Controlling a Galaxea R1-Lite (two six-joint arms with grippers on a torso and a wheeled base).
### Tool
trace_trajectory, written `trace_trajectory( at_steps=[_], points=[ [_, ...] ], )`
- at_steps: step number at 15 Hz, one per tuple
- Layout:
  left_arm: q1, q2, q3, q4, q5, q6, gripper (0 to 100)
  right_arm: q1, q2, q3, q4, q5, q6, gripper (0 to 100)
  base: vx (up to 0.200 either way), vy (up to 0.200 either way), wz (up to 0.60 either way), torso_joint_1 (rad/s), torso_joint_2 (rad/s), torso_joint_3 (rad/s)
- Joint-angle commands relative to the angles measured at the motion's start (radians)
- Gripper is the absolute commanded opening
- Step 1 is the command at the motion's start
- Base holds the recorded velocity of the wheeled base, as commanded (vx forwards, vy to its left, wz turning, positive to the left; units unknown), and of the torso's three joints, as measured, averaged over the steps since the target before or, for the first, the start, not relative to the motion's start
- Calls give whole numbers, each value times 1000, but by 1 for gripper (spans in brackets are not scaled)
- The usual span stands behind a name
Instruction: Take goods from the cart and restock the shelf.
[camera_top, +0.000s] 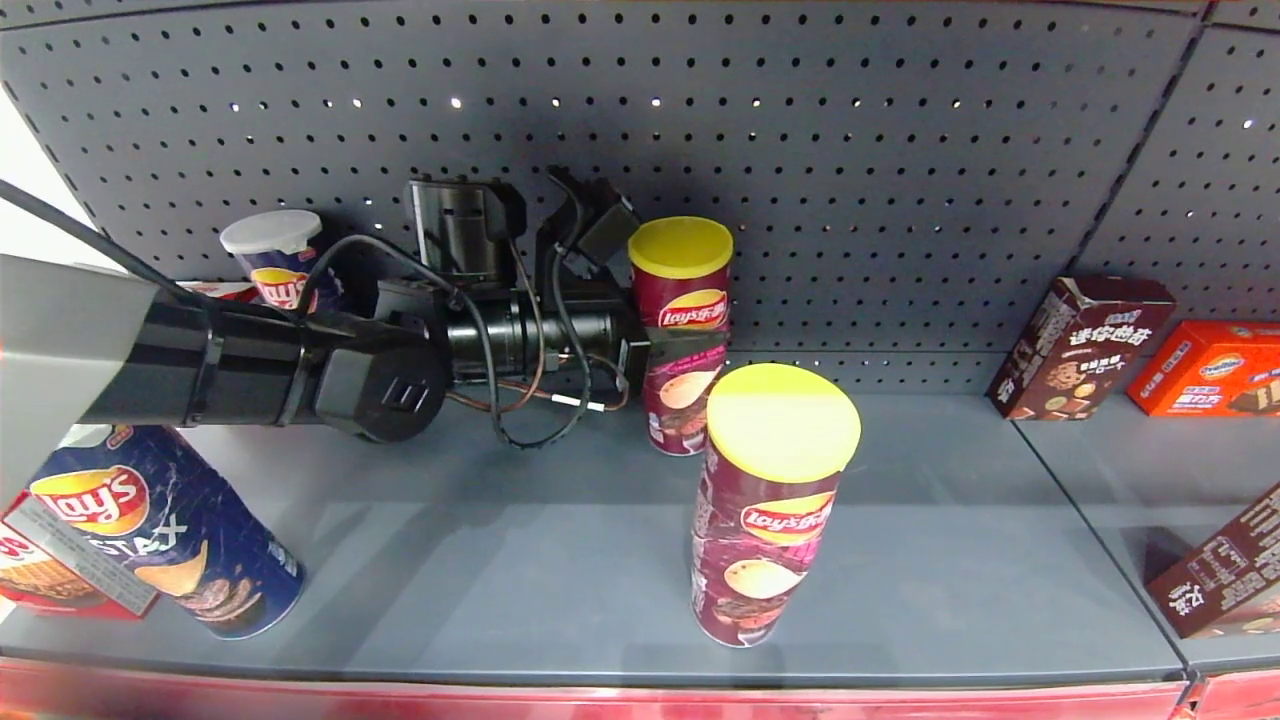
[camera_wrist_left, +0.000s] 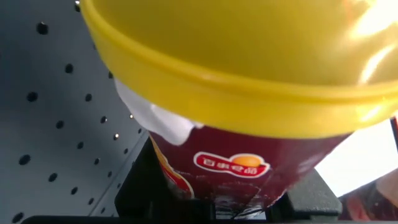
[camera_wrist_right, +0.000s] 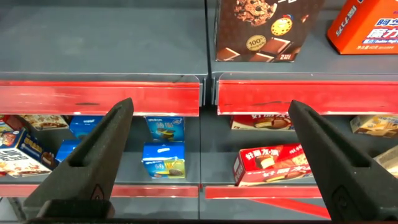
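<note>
Head view: on a smooth grey metal shelf (camera_top: 500, 560) backed by perforated pegboard (camera_top: 850, 150), the left gripper (camera_top: 680, 347) is clamped around a maroon can (camera_top: 682, 290), a tall cylinder with a yellow plastic lid, standing upright near the back. A second maroon can (camera_top: 765, 510) stands nearer the front.

Left wrist view: the glossy yellow lid (camera_wrist_left: 249, 74) looms above black fingers (camera_wrist_left: 140, 193) squeezing the can.

Right wrist view: the right gripper (camera_wrist_right: 210, 102) has its wedge-shaped fingers spread wide before red price rails (camera_wrist_right: 99, 98) and cardboard boxes (camera_wrist_right: 165, 158).
</note>
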Motion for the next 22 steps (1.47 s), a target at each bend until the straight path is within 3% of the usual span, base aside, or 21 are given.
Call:
trace_trajectory(
  at_steps=[1,13,22],
  points=[
    [-1,17,-6,-1,-1,2,0,0,2,0,0,0,0,100,0,0,0,0,0,0],
    [-1,49,-30,-2,-1,8,0,0,2,0,2,0,0,100,0,0,0,0,0,0],
    [-8,44,5,-13,33,66,0,0,2,0,0,0,0,100,0,0,0,0,0,0]
  ],
)
